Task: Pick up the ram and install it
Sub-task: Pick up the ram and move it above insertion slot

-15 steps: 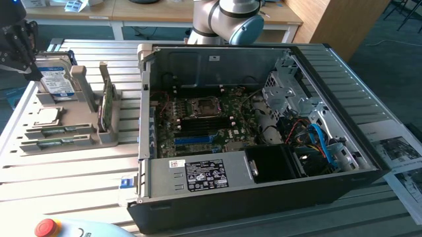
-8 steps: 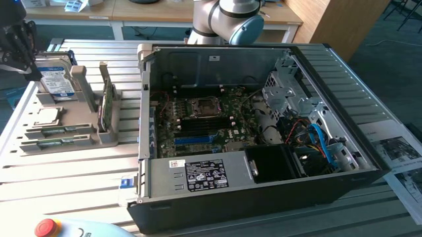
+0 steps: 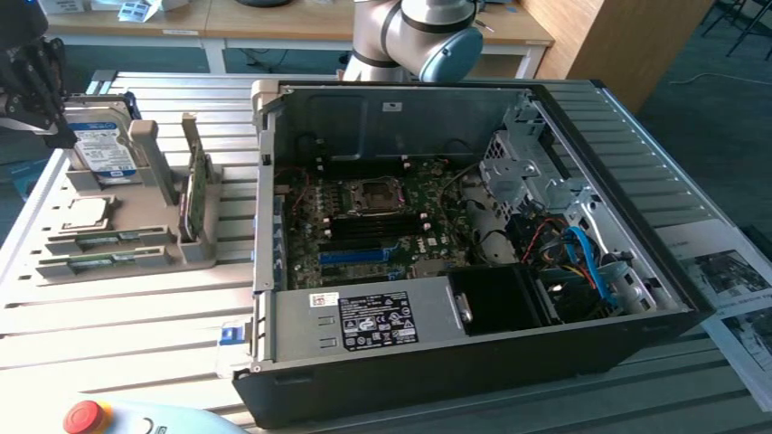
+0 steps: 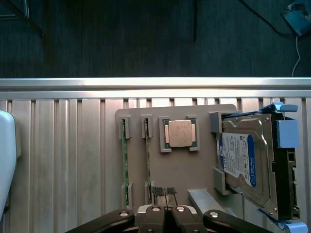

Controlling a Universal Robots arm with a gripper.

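Two ram sticks (image 4: 125, 165) (image 4: 148, 160), thin green boards on edge, sit side by side in slots of the grey holder tray (image 4: 184, 172). In the exterior view the ram sticks (image 3: 107, 240) (image 3: 103, 263) lie at the tray's near end, at that view's left. My gripper (image 4: 165, 194) hovers above the tray with its fingers pressed together and nothing between them. In the exterior view the gripper (image 3: 54, 136) hangs over the tray's far end, beside the hard drive. The black memory slots (image 3: 362, 231) on the motherboard lie inside the open case.
The open black PC case (image 3: 627, 339) takes up the middle of the slatted table. On the tray stand a blue-labelled hard drive (image 4: 243, 160), a processor chip (image 4: 180, 133) and an upright green expansion card (image 3: 193, 194). A red stop button (image 3: 87, 416) sits at the front, papers (image 3: 736, 280) at the exterior view's right.
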